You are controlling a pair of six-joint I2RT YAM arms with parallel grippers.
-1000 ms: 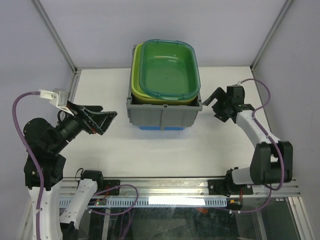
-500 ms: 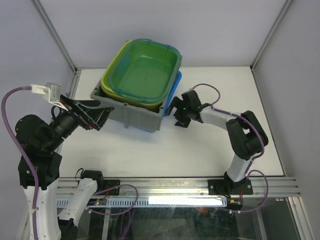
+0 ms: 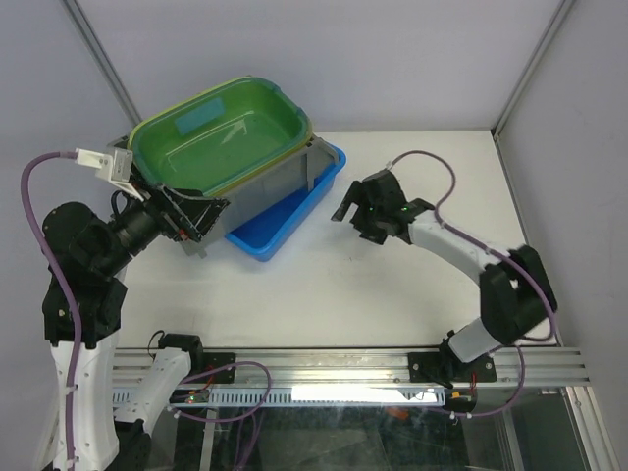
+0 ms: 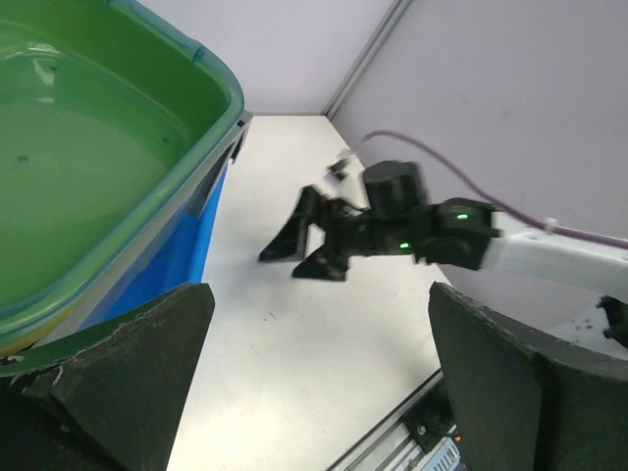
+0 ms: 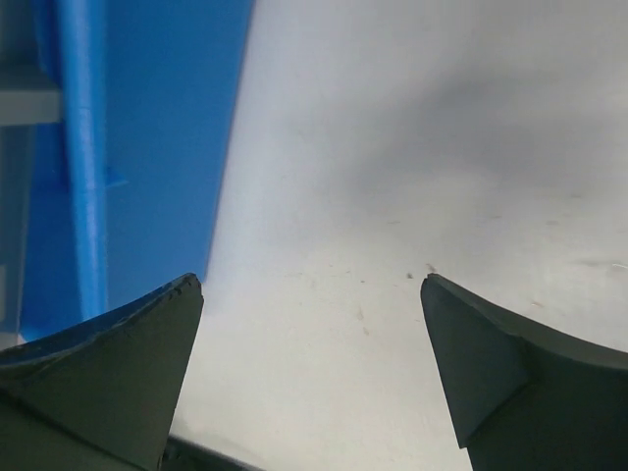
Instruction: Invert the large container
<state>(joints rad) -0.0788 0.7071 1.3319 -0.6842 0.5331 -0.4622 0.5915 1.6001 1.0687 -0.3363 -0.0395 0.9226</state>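
With the left gripper (image 3: 201, 221) and right gripper (image 3: 355, 212) both spread open and empty, the tilted large container (image 3: 280, 186) is best levered further over from beneath, not pinched.

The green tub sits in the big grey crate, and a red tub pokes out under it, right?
Not red. In the top view it is a blue tub that pokes out under the grey crate. The green tub does sit in the crate.
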